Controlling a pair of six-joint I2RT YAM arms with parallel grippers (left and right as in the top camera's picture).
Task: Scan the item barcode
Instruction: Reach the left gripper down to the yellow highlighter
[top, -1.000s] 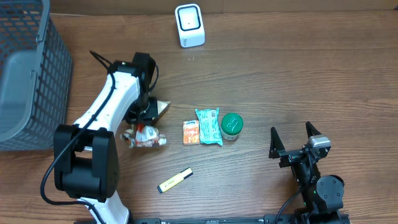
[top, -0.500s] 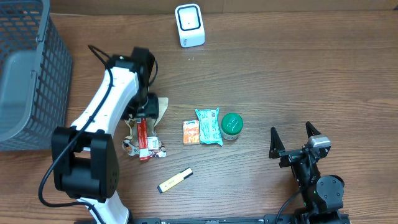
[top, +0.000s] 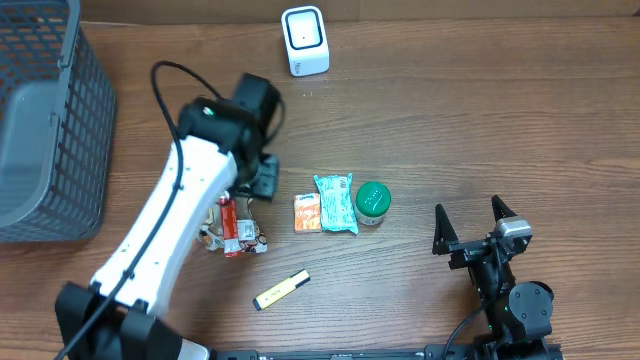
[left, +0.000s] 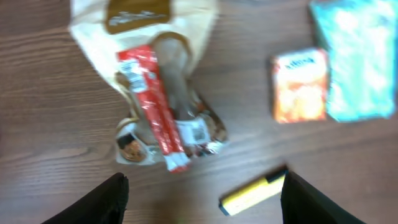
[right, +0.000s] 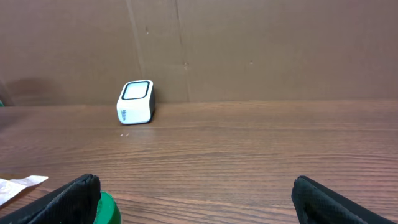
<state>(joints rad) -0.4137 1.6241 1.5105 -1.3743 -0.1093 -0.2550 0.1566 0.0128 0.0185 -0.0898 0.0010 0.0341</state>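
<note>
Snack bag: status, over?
Left pincer open, empty, near snack bag. Right pincer open, parked. Bag lying on table, away from scanner. Orange packet beside it, not touching.

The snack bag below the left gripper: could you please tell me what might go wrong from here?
1. The snack bag lies crumpled on the table under the open left gripper; a grasp may pinch only a fold and slip.
2. The yellow highlighter lies near the bag, so the gripper might knock it.
3. The scanner stands far off near the table's back edge; a loosely held bag could sag and hide its barcode.
</note>
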